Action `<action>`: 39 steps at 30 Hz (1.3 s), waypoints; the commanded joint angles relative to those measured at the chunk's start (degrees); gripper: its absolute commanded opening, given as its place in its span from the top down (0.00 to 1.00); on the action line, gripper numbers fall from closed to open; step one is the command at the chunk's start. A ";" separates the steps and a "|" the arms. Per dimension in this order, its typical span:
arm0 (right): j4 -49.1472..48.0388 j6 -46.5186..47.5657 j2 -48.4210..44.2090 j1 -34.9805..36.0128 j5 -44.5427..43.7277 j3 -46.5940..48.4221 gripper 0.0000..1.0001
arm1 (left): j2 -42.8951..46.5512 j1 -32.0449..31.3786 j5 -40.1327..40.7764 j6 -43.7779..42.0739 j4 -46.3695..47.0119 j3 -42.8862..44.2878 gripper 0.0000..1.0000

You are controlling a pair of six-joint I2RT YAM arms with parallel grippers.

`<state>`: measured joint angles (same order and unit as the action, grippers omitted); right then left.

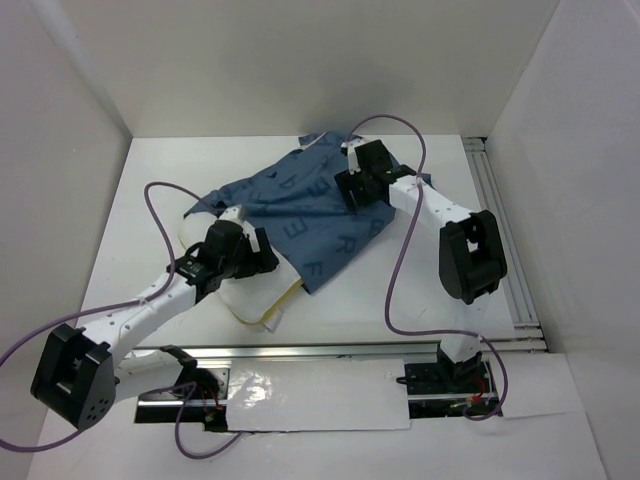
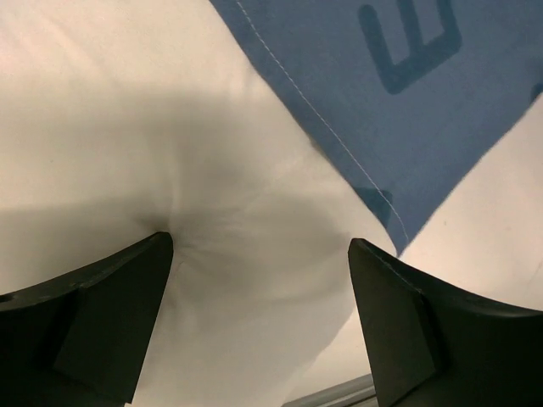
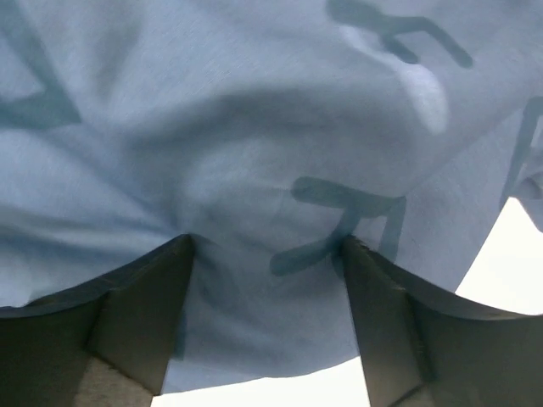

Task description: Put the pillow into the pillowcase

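Note:
The blue pillowcase [image 1: 300,205] with letter prints lies crumpled in the middle of the table. The white pillow [image 1: 262,295] with yellow piping sticks out from its near-left side. My left gripper [image 1: 262,256] is open, its tips pressed down on the pillow [image 2: 212,170] beside the pillowcase hem [image 2: 407,102]. My right gripper [image 1: 350,190] is open, its tips pressed into the pillowcase fabric [image 3: 254,170] near the far right side.
White walls close in the table on the left, back and right. An aluminium rail [image 1: 500,210] runs along the right edge and another rail [image 1: 340,350] along the near edge. Purple cables [image 1: 400,250] loop over the table.

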<state>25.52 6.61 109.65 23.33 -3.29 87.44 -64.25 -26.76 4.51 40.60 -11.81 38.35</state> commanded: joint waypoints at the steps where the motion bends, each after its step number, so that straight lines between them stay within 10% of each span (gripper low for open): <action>1: -0.91 2.79 -2.86 0.13 4.34 -2.79 0.25 | -4.28 -0.04 3.66 0.09 -4.00 -1.52 0.02; 4: -0.12 1.66 -1.72 0.13 4.34 -2.80 0.28 | -9.04 -0.57 4.98 0.09 -4.01 -0.12 0.13; 8: 1.72 0.42 -0.49 0.13 5.83 -2.10 0.64 | -15.72 -1.10 3.05 0.09 -2.26 1.38 0.66; 9: 1.73 -0.36 -0.49 0.13 6.71 -2.10 0.76 | -16.43 -1.10 2.44 0.09 -1.64 1.90 1.00; 10: 1.73 -1.85 -0.49 0.13 7.41 -2.10 1.00 | -17.04 -1.10 1.65 0.09 -1.11 1.91 1.00; 33: -4.51 -12.84 -14.72 17.99 23.01 -3.33 1.00 | 5.97 -2.94 -8.57 -3.33 22.80 3.92 1.00; 39: 0.75 -19.43 -12.97 10.87 1.73 -1.40 0.69 | 8.61 -2.94 -3.12 -0.35 21.22 1.56 1.00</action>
<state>24.99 -6.68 96.95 36.18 4.34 84.01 -58.08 -28.93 0.27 37.39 -3.97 37.12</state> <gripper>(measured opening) 0.273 0.037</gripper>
